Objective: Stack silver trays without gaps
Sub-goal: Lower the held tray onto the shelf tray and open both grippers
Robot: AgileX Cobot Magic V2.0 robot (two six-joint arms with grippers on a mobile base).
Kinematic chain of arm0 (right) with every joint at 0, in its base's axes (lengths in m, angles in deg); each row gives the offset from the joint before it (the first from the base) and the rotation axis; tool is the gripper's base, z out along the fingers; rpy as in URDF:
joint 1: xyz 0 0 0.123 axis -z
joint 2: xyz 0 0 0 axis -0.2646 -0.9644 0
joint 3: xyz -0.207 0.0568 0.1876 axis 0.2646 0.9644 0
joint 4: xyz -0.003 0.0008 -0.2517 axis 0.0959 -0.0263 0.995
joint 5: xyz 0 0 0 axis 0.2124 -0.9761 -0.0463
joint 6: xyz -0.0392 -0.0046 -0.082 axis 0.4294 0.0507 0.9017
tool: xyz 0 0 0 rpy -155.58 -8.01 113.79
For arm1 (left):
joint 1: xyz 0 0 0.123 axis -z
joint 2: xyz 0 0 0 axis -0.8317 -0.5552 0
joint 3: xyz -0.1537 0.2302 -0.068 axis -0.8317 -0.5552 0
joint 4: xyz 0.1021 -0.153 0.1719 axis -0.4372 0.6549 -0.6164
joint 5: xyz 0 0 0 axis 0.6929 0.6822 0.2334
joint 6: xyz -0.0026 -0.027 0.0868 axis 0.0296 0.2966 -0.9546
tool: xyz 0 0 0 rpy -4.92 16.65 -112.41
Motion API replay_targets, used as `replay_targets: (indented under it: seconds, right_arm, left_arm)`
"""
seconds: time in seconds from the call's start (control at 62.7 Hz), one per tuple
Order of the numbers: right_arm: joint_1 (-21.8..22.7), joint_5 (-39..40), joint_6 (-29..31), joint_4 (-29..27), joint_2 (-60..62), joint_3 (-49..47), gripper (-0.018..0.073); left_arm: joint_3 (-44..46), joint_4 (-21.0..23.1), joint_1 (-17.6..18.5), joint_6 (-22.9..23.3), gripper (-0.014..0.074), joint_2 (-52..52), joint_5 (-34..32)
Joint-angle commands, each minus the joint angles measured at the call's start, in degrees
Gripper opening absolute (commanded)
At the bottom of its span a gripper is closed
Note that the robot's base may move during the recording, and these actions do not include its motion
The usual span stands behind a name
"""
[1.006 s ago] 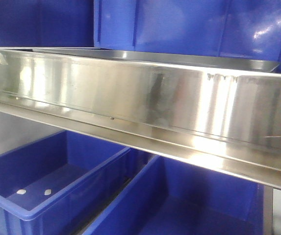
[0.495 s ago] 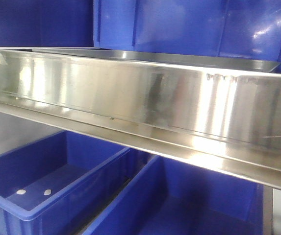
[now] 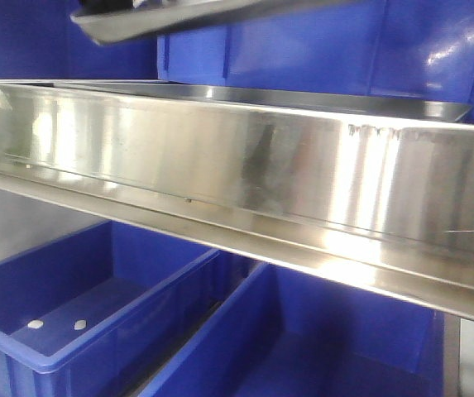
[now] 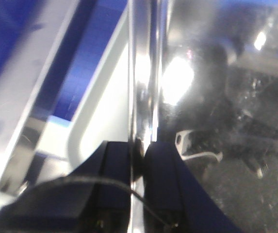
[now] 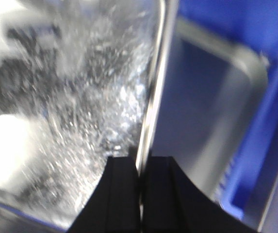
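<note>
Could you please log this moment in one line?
left pincer: shut on held tray | right pincer: same | held tray: tilted above resting tray

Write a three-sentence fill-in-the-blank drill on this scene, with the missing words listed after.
1. The left pincer and the right pincer are each ____ on the rim of the raised tray.
2. A second tray lies behind the rail, ____ the raised tray.
3. The bins under the rail are ____ in colour.

Missing words: shut; below; blue.
</note>
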Motion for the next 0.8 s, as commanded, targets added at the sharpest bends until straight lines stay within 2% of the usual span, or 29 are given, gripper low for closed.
replay_targets:
  seconds: [0.0, 0.431, 0.543, 0.622, 0.67, 0.782]
  right_arm:
    - [-1.2, -3.8, 0.5, -2.7, 2.1, 0.0, 0.0056]
    - [-1.2, -0.6, -1.9, -0.5, 2.1, 4.4, 0.0057]
    - [-1.2, -0.2, -2.1, -0.2, 2.1, 4.5, 0.007]
    - [-1.2, -0.1, -2.1, 0.2, 2.1, 4.5, 0.0144]
    - [-1.2, -0.1, -2.1, 0.4, 2.1, 4.5, 0.0209]
    - [-1.2, -0.5, -2.1, 1.0, 2.1, 4.5, 0.0459]
  left_arm:
    - [1.9, 5.0, 1.4, -1.5, -0.0048, 1.8, -7.4]
    - [1.9, 4.9, 1.4, -2.0, -0.0045, -1.9, -8.0]
    - [1.9, 4.8, 1.4, -2.0, 0.0008, -2.4, -8.0]
    - [1.9, 4.8, 1.4, -2.3, 0.0094, -2.6, -8.0]
    - [1.9, 4.8, 1.4, -2.4, 0.0176, -2.6, -7.9]
    - [1.9, 4.8, 1.4, -2.4, 0.0386, -2.6, -7.9]
